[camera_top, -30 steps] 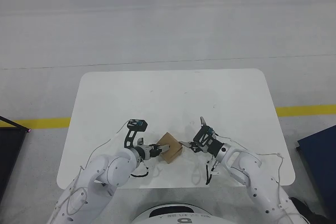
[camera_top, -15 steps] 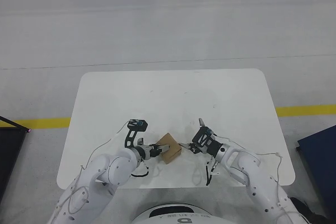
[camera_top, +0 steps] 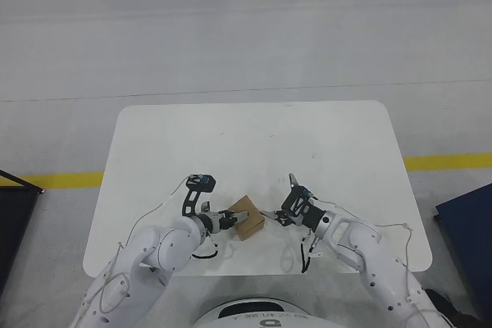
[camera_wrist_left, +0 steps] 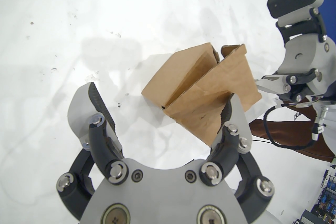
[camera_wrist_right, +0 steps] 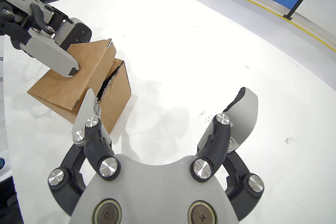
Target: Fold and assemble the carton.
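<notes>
Left wrist view: spread left hand [camera_wrist_left: 162, 90] touches carton [camera_wrist_left: 210, 88].

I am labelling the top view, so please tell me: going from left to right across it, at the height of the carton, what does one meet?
Black frame → left end effector → carton → right end effector → blue object.

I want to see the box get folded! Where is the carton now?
In the top view, the carton sits on the white table near the robot-side edge, right between the left gripper and the right gripper.
</notes>
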Motion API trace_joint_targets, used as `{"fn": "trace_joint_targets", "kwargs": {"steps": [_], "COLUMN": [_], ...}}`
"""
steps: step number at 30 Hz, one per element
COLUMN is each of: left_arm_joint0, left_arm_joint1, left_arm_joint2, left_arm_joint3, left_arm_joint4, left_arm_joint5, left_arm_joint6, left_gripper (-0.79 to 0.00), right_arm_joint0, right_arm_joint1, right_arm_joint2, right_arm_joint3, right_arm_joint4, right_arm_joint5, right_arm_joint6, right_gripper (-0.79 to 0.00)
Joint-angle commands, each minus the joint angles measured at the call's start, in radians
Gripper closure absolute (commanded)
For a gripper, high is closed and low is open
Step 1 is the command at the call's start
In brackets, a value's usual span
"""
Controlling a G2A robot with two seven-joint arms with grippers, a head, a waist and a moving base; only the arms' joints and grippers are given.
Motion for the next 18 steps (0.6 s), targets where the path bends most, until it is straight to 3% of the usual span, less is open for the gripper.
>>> {"fn": "trace_joint_targets", "kwargs": {"steps": [1,18], "left_arm_joint0": [0.001,0.0], "left_arm_joint1": [0.0,-0.003], "left_arm_joint2": [-0.001,-0.001], "left_arm_joint3": [0.0,0.005], "left_arm_joint4": [0.0,0.007], "left_arm_joint5": [0.0,0.001], "left_arm_joint6": [-0.001,-0.013], "left_gripper": [-0.785,-0.785], "right_arm_joint0": [0.0,0.004], "right_arm_joint1": [0.0,0.002], "right_arm_joint2": [-0.001,0.002], "right_arm_joint3": [0.005,0.008], "right_arm_joint4": [0.001,0.004], "right_arm_joint5": [0.0,0.014], "right_arm_joint6": [0.002,0.013], "right_gripper": [-0.785,-0.785]}}
